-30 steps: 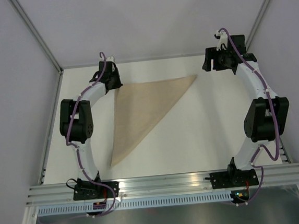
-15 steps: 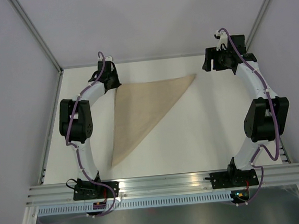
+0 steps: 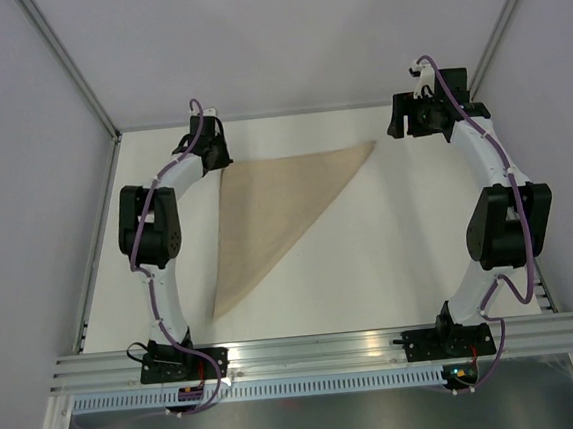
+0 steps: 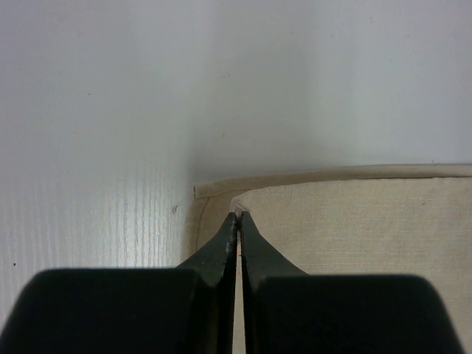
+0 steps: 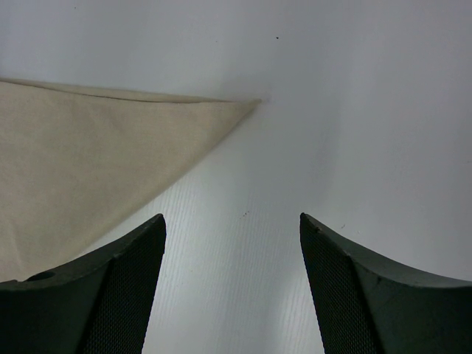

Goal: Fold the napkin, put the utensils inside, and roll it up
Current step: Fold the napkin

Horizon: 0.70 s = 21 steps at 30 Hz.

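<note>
left jaws closed on a napkin (image 4: 354, 221) corner; right jaws gape empty near its tip.

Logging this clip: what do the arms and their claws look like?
Both the left arm and right arm have slim white links joined by bulky black joint housings, with a purple cable running along each. The left claw has matte black fingers tapering to thin tips; the right claw shows the same black fingers with finely dotted inner pads.
</note>
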Each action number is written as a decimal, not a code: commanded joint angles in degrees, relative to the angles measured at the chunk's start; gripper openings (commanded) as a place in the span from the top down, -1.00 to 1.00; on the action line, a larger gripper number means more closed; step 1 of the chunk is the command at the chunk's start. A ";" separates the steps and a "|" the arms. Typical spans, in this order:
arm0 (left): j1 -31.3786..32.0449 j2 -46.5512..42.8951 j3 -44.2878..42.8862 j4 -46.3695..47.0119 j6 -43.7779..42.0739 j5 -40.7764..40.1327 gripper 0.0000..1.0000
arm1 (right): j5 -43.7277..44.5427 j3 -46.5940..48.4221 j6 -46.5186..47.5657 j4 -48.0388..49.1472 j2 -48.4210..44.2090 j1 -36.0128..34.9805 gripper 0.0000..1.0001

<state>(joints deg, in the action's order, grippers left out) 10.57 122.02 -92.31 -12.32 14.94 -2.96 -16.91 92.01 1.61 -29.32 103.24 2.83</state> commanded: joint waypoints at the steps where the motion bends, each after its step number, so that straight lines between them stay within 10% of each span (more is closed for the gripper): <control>1: -0.64 1.47 -2.87 -1.30 0.53 -1.43 0.87 | 0.38 0.45 0.77 0.05 0.38 -0.11 -0.58; 10: -0.90 -0.28 -3.75 -1.57 0.97 -2.83 -0.18 | 0.12 0.63 2.26 -1.26 0.12 -0.11 -0.59; 21: -0.11 -22.85 16.70 -1.48 15.36 -5.10 -0.12 | -3.31 0.81 3.93 -4.16 1.35 -2.39 -0.56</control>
<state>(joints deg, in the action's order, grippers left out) 10.11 109.34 -82.19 -13.17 21.58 -5.45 -18.59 92.01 3.99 -31.83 103.37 1.78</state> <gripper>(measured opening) 0.576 0.784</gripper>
